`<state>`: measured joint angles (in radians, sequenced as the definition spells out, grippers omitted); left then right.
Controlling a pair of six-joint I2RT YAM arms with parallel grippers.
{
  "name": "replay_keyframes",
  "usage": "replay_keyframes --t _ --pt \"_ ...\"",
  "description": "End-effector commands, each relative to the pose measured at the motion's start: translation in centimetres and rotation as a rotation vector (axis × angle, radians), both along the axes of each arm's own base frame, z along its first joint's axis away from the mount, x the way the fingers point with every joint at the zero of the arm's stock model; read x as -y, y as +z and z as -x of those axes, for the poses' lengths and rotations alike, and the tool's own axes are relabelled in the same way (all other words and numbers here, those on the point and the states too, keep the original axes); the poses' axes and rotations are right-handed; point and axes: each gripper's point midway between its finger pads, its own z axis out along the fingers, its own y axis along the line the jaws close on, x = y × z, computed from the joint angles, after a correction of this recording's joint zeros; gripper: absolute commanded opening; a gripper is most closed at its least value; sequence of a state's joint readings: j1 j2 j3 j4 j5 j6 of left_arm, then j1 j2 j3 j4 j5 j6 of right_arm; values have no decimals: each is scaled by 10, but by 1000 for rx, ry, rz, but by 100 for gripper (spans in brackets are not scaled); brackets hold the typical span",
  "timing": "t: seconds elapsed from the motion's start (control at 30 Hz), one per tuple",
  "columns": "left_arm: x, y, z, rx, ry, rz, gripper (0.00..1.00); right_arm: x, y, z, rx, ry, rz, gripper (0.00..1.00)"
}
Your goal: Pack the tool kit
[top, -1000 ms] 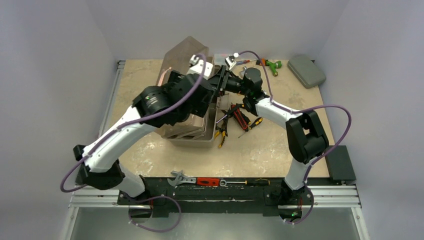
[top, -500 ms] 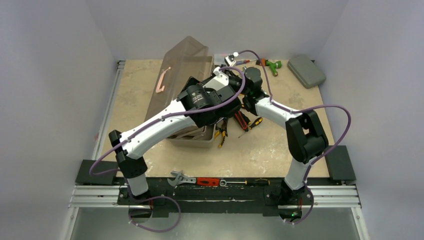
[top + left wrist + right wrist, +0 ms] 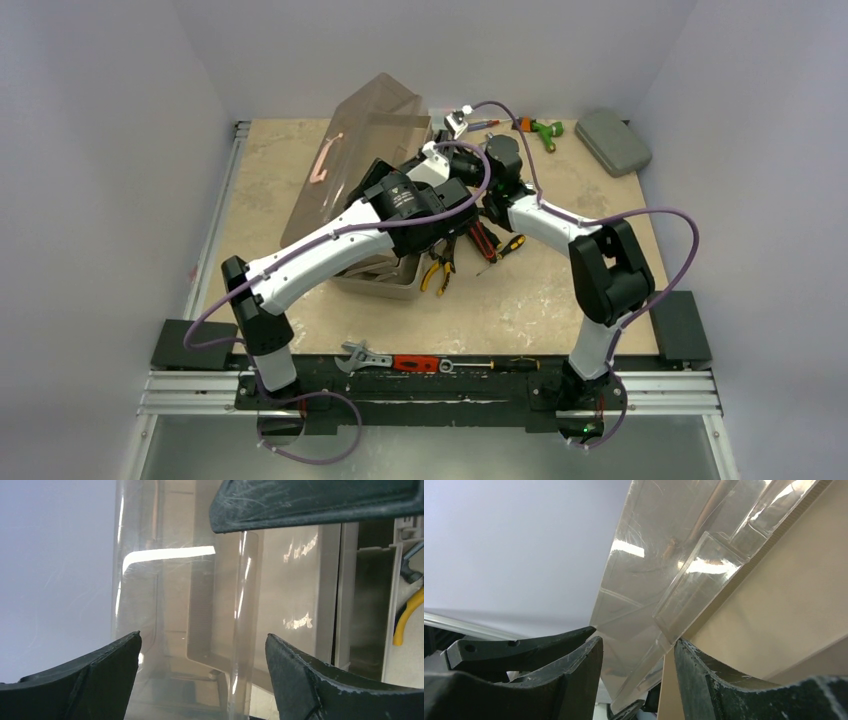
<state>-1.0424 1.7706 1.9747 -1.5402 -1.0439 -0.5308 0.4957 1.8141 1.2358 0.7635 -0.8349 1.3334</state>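
The tan toolbox (image 3: 385, 282) stands mid-table, its smoky lid (image 3: 368, 125) raised, pink handle (image 3: 322, 160) facing left. My left gripper (image 3: 447, 168) is open at the lid's right end; in the left wrist view the gripper (image 3: 202, 641) has the translucent lid (image 3: 200, 595) between its spread fingers, not touching. My right gripper (image 3: 472, 165) is open close beside it; in the right wrist view the gripper (image 3: 636, 647) has the lid's edge (image 3: 659, 605) in the gap and a tan panel (image 3: 784, 595) by one finger. Yellow-handled pliers (image 3: 437, 272), red-handled pliers (image 3: 483, 240) and a yellow-black screwdriver (image 3: 510, 245) lie right of the box.
A flat grey case (image 3: 613, 141) and a green-orange tool (image 3: 541, 129) lie at the back right. A wrench (image 3: 362, 355), a red-handled tool (image 3: 412, 363) and a screwdriver (image 3: 500, 363) lie on the front rail. A black pad (image 3: 686, 325) sits at right.
My left arm has lowered and turned its gripper, keeping it beside the right gripper. The lid and pink handle now show. The right arm barely moved.
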Motion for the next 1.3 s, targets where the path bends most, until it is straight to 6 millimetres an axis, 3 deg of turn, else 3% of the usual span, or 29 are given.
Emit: replay_keyframes --t 0.0,0.17,0.4,0.57,0.83,0.93,1.0,1.13,1.27 --pt "-5 5 8 -20 -34 48 91 -1 46 14 131 50 -77 53" --pt "-11 4 4 2 -22 -30 88 -1 44 14 129 48 -77 54" --pt "-30 23 1 74 53 -170 81 1 42 20 127 64 -73 56" --pt "-34 28 2 95 58 -170 78 18 32 15 126 32 -31 62" --pt "-31 26 1 92 52 -156 76 71 -11 -12 90 -158 181 67" --pt "-33 26 2 92 52 -159 75 92 -40 -17 75 -287 370 68" --pt "-34 26 2 94 53 -163 74 109 -68 -18 52 -386 583 68" --pt "-34 26 2 96 52 -162 72 132 -93 -3 46 -517 794 70" --pt "-31 27 1 98 48 -149 71 126 -108 18 34 -546 849 64"
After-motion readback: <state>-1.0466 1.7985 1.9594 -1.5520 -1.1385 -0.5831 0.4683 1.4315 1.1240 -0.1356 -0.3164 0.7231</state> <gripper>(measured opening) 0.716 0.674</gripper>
